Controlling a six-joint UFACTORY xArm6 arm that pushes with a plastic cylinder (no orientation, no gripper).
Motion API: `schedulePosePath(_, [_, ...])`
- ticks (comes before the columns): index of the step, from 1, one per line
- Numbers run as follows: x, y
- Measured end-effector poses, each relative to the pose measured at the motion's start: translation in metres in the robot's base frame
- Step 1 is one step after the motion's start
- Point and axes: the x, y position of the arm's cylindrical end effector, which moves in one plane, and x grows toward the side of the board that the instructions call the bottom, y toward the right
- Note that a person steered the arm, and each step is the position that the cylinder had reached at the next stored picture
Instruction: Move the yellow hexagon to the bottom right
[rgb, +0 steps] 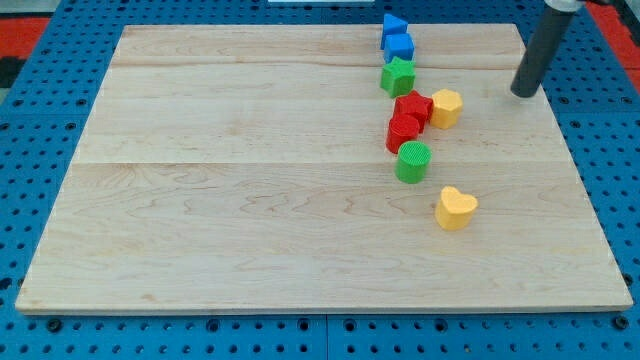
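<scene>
The yellow hexagon sits on the wooden board at the view's upper right, touching a red block. My tip rests on the board to the right of the yellow hexagon, clearly apart from it. A yellow heart-shaped block lies lower down, towards the view's bottom right.
A column of blocks runs down left of the hexagon: two blue blocks, a green star, a second red block, and a green cylinder. Blue pegboard surrounds the board.
</scene>
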Motion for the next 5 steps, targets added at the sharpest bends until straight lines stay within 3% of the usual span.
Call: schedulePosePath(5, [0.005, -0.087])
